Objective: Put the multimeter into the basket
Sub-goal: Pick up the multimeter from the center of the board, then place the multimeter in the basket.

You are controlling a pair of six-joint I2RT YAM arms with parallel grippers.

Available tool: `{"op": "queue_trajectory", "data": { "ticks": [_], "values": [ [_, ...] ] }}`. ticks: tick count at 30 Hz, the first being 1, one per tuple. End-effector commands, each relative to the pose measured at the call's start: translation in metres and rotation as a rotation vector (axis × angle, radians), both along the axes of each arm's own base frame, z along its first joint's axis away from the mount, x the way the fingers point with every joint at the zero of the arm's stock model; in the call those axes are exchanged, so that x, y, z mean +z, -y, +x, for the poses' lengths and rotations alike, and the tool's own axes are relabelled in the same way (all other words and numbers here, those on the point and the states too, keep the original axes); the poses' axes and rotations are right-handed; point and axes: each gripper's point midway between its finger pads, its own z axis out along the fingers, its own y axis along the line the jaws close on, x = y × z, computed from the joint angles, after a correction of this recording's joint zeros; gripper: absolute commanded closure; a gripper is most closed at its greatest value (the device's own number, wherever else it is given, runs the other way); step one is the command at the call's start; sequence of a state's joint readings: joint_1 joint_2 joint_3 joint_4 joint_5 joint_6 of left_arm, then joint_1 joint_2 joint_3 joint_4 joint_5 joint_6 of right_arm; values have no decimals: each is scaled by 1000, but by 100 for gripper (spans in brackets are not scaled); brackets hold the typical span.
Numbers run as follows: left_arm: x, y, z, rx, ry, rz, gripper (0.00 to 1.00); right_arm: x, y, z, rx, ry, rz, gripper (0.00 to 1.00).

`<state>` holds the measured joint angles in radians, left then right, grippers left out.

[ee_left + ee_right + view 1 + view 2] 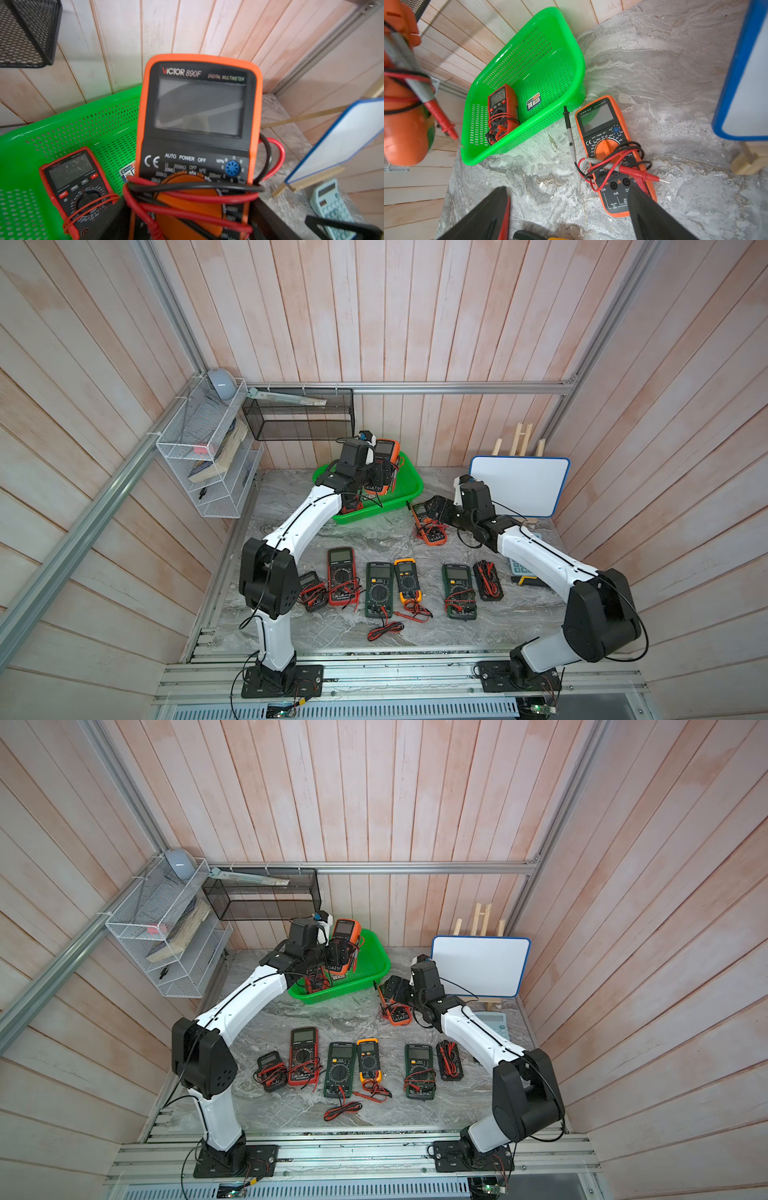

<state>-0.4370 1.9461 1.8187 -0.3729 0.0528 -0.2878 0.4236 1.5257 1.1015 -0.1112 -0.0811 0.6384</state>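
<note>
One orange multimeter [199,108] clamped in left pincer [379,477] over green basket [529,47], red multimeter [502,106] lying inside, right pincer [566,197] spread wide above second orange multimeter [604,133] on desk [654,62] beside basket

place: robot test cell – lab bench setup
frame: aluminium extrusion rails [415,387] against wood-plank walls [415,302]
rig: twin robot arms [299,514] bolted to slotted base rail [395,680]
stock: digital multimeters [379,589] in a row – marble-look tabletop [328,628]

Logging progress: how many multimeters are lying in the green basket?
1: the red multimeter lies on the basket floor. The orange multimeter is over it in the left gripper, not yet released. Nothing looks hidden.
</note>
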Motion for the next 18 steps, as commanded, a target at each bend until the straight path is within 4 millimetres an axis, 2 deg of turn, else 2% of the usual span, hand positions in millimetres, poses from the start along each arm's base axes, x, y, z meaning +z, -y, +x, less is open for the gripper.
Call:
{"op": "queue_trajectory", "data": {
  "ticks": [1,5,10,18],
  "values": [
    [17,4,31,89,71,-105,100,9,-2,10,14,30,0,4],
    [3,13,51,121,56,-146,100,9,-3,16,19,34,-8,4],
    [-21,12,72,183,47,-148,100,8,-3,21,22,28,-19,4],
    [-57,-3,100,323,36,-127,100,4,-2,24,34,16,-36,4]
  ]
}}
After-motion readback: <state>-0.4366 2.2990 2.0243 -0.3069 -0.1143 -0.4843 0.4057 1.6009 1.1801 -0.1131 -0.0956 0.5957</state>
